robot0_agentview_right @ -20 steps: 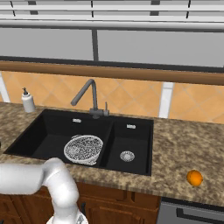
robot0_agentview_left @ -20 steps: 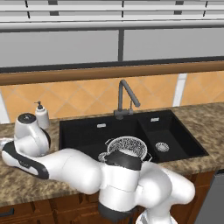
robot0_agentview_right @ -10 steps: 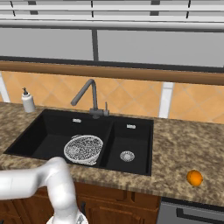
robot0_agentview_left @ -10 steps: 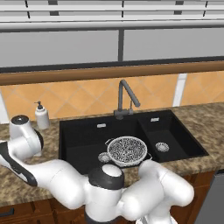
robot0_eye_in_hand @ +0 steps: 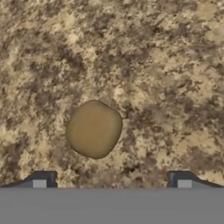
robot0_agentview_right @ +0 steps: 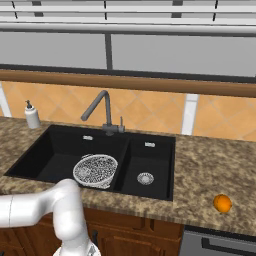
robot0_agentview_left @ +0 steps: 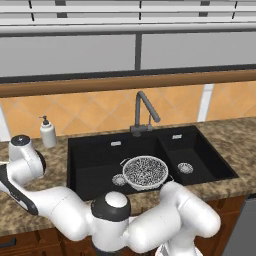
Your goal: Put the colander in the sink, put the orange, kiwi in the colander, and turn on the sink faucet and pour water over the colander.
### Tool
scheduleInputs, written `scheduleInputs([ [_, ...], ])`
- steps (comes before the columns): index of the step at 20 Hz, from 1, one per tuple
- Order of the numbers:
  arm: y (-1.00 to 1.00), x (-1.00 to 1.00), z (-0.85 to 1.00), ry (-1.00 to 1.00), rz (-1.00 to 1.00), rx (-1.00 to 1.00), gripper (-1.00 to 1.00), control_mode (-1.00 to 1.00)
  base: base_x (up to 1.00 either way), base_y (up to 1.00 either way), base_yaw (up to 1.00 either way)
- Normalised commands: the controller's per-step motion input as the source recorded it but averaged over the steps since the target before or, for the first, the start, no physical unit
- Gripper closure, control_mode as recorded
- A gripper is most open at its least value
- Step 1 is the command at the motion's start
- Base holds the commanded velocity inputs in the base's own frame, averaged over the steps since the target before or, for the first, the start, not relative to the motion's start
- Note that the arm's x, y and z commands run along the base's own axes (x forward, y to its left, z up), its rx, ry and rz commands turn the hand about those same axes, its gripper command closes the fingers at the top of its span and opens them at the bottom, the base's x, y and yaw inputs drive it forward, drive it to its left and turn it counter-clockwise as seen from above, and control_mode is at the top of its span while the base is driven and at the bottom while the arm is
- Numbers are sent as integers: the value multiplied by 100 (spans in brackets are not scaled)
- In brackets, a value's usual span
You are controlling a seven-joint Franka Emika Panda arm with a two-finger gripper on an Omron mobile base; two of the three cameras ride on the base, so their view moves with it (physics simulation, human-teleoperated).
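Colander placed, fruit and water left to do.

I see the colander [robot0_agentview_left: 145, 171] sitting in the larger basin of the sink [robot0_agentview_right: 30, 160], toward its front edge, with nothing inside it. The orange [robot0_agentview_right: 222, 203] waits on the worktop near its front edge, well right of the sink; the faucet [robot0_agentview_right: 101, 110] runs no water. My arm folds low and out to the left, the gripper [robot0_eye_in_hand: 111, 183] aimed down at the worktop with jaws spread wide, empty, above the kiwi [robot0_eye_in_hand: 93, 128].

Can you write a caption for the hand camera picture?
Open tool above a brown kiwi lying on the speckled counter.
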Motion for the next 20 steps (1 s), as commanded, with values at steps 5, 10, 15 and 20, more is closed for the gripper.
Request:
scheduleInputs([
  [5,20,29,-14,-1,0,0,-100,-100,0,0,0],
  [10,5,30,-25,0,0,0,-100,-100,0,0,0],
  [15,12,1,-36,0,0,0,-100,-100,0,0,0],
  [20,0,-3,-45,0,0,0,100,-100,0,0,0],
])
